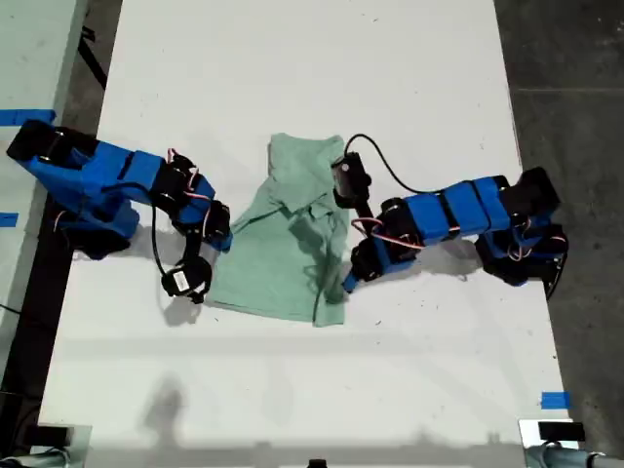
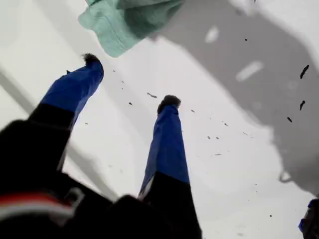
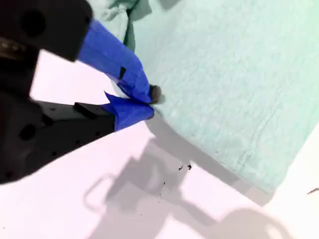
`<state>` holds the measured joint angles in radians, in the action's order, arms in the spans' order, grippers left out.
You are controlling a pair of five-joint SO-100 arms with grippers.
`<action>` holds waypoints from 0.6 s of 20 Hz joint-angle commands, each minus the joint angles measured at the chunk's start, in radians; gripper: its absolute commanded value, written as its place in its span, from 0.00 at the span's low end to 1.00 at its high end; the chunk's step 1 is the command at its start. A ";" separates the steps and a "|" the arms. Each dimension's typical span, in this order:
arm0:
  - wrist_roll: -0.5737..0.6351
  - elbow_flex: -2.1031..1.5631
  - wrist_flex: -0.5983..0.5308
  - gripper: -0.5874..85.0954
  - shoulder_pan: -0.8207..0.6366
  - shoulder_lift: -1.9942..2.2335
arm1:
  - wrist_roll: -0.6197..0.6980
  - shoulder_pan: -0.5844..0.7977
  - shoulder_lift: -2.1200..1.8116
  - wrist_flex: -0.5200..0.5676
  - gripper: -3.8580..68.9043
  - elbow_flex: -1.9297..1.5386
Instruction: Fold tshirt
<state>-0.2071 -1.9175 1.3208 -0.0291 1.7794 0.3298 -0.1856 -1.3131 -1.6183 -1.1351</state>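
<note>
Soft, limp tshirt (image 1: 292, 244) best pinched at hem corners; first hand (image 2: 130, 79) spread, second hand (image 3: 151, 102) pressed together at cloth edge.

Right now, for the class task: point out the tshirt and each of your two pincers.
tshirt (image 1: 292, 244), exterior view, middle of the cloth.
my first pincer (image 2: 130, 79), first wrist view, gap between the open tips.
my second pincer (image 3: 150, 103), second wrist view, where the closed tips meet.

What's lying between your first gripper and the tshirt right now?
Nothing: in the first wrist view only bare white table lies between my first gripper, jaws apart, and the tshirt.
</note>
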 commanded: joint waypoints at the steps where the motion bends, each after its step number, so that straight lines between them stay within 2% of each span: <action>1: -0.005 -0.002 0.017 0.01 0.003 0.091 | 0.006 -0.011 -0.089 0.009 0.41 0.005; 6: 0.055 0.164 -0.172 0.01 0.011 -0.137 | -0.005 -0.021 -0.092 0.008 0.41 -0.003; 12: 0.098 0.509 -0.187 0.01 0.025 -0.592 | -0.032 -0.032 -0.135 0.009 0.41 -0.054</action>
<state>-0.1197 -1.5064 1.1490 -0.0199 1.2349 0.3145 -0.1979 -1.3530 -1.6183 -1.1950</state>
